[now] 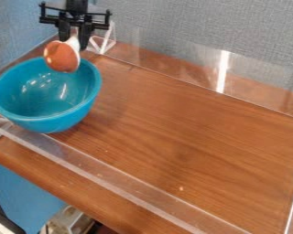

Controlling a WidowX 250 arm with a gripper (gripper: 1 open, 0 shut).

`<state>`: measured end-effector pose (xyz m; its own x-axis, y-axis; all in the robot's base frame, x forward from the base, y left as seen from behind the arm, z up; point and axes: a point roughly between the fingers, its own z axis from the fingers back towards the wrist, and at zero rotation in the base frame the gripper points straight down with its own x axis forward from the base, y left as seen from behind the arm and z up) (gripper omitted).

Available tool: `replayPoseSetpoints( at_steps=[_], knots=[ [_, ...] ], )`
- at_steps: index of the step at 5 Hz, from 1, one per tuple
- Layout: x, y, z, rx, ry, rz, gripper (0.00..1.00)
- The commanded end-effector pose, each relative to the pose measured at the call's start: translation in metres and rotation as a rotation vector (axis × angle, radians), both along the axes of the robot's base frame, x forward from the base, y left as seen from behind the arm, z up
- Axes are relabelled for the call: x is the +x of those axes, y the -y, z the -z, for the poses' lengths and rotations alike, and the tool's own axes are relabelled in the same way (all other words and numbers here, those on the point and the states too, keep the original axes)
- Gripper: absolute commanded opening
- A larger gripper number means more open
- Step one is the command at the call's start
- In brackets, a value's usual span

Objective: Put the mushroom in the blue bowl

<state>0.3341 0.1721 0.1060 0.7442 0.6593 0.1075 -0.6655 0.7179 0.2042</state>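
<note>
Mushroom aloft at the bowl's far rim

Your claw is clamped on the mushroom above the blue bowl; it looks light, rounded, likely slippery, so grip the stem.

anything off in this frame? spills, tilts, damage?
Nothing stands out. The claw is shut on the mushroom, held in the air over the far rim of the blue bowl. The bowl sits upright and looks empty; the wooden table shows no spills.
</note>
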Motion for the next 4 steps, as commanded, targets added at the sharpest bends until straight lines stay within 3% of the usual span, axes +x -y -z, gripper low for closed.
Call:
replayPoseSetpoints(
  at_steps=[1, 4],
  knots=[
    [-0.013, -0.008, -0.036, 0.037, 0.093, -0.043, 0.0],
    [-0.049, -0.021, -0.002, 0.013, 0.022, -0.098, 0.0]
  ],
)
